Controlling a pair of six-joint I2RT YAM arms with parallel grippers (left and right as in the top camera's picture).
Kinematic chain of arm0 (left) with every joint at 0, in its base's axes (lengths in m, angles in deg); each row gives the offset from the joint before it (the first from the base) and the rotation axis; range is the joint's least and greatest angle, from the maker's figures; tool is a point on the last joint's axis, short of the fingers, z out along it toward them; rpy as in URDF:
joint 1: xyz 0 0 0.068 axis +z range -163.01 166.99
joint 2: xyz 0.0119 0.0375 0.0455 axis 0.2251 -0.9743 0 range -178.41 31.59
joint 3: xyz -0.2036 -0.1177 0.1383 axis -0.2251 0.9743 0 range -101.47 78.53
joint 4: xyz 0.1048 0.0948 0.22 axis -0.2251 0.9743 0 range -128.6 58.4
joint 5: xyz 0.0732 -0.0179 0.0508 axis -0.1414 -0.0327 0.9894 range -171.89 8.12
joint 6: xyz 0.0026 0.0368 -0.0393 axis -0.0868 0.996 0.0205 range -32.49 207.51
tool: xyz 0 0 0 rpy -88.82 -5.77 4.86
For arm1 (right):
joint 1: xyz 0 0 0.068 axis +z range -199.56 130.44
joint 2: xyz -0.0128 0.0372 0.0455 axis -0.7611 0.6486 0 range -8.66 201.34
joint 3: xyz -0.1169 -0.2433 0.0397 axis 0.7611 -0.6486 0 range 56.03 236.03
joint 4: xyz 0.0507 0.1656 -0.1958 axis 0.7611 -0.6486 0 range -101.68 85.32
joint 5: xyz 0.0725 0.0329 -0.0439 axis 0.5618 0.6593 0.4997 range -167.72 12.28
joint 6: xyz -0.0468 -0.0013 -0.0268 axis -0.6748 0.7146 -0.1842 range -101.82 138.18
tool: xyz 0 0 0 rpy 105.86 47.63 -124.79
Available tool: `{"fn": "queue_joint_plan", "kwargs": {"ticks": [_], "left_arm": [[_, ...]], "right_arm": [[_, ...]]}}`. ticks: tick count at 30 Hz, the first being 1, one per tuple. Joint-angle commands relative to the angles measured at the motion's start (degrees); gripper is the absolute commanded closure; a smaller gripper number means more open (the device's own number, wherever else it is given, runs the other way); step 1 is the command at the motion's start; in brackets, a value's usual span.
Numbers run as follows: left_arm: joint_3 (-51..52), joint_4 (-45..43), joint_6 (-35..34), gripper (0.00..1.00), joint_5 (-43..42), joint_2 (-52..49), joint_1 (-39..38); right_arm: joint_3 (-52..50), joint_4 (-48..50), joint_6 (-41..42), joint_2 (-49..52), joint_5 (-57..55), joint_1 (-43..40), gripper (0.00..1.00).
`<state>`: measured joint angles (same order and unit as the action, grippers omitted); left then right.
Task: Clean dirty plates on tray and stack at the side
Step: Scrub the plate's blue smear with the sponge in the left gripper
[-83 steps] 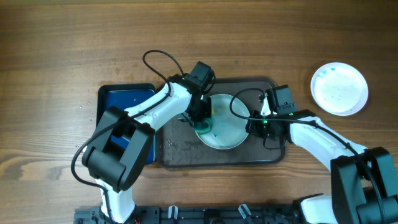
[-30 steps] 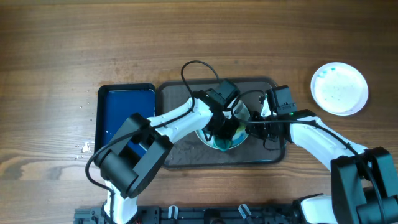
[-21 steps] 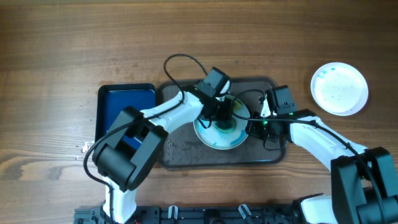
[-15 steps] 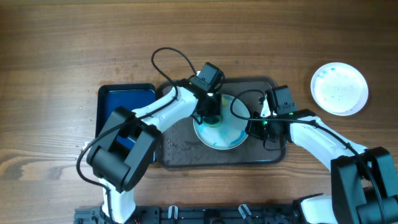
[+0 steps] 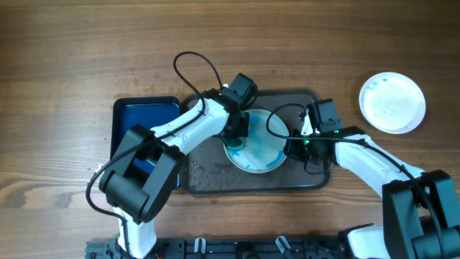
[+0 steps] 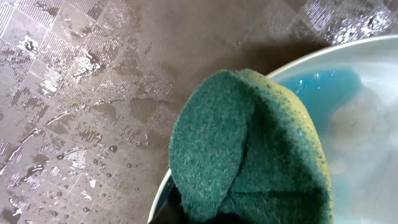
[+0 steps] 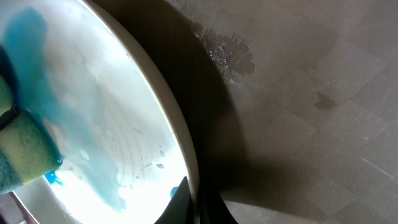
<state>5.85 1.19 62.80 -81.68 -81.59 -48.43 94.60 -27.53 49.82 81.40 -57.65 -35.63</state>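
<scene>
One white plate smeared with blue lies on the dark grey-brown tray. My left gripper is shut on a green and yellow sponge and presses it on the plate's left part. My right gripper is shut on the plate's right rim, one finger inside and one outside. A second white plate with faint blue specks lies on the table at the far right.
A smaller glossy dark blue tray stands just left of the grey tray. The grey tray's floor is wet with droplets. Cables loop above the left arm.
My left gripper with the sponge has swept from the plate's lower middle up and to its left part, spreading blue over the plate. The right gripper has stayed on the rim.
</scene>
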Motion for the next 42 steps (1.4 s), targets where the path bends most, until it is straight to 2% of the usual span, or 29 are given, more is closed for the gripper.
{"fn": "queue_joint_plan", "kwargs": {"ticks": [1,15,23,27,29,35,40,42], "left_arm": [[4.42,4.79,1.22,0.96,12.20,-4.74,2.16],[4.42,8.74,1.36,0.96,16.39,-4.74,2.16],[4.42,9.22,1.60,0.96,15.15,-4.74,2.14],[4.42,9.31,2.10,0.96,10.29,-4.74,2.14],[4.42,9.01,5.31,0.96,3.41,-4.74,2.14],[4.42,6.25,11.06,0.96,-9.11,-4.74,0.68],[4.42,-1.18,11.43,0.96,-18.49,-4.74,-0.44],[4.42,-4.50,9.20,0.96,-18.80,-4.74,-0.42]], "right_arm": [[-2.47,-1.79,0.04,2.29,-2.16,0.35,0.96],[-2.47,-1.14,-0.04,2.29,-2.16,0.33,0.96],[-2.47,-0.68,-0.11,2.29,-2.16,0.35,0.96],[-2.47,-0.28,-0.09,2.29,-2.16,0.33,0.95],[-2.47,-0.20,-0.09,2.29,-2.16,0.35,0.96],[-2.47,-0.11,-0.02,2.29,-2.16,0.35,0.96],[-2.47,-0.15,0.00,2.29,-2.16,0.35,0.96],[-2.47,-0.33,0.00,2.29,-2.16,0.33,0.96]]}}
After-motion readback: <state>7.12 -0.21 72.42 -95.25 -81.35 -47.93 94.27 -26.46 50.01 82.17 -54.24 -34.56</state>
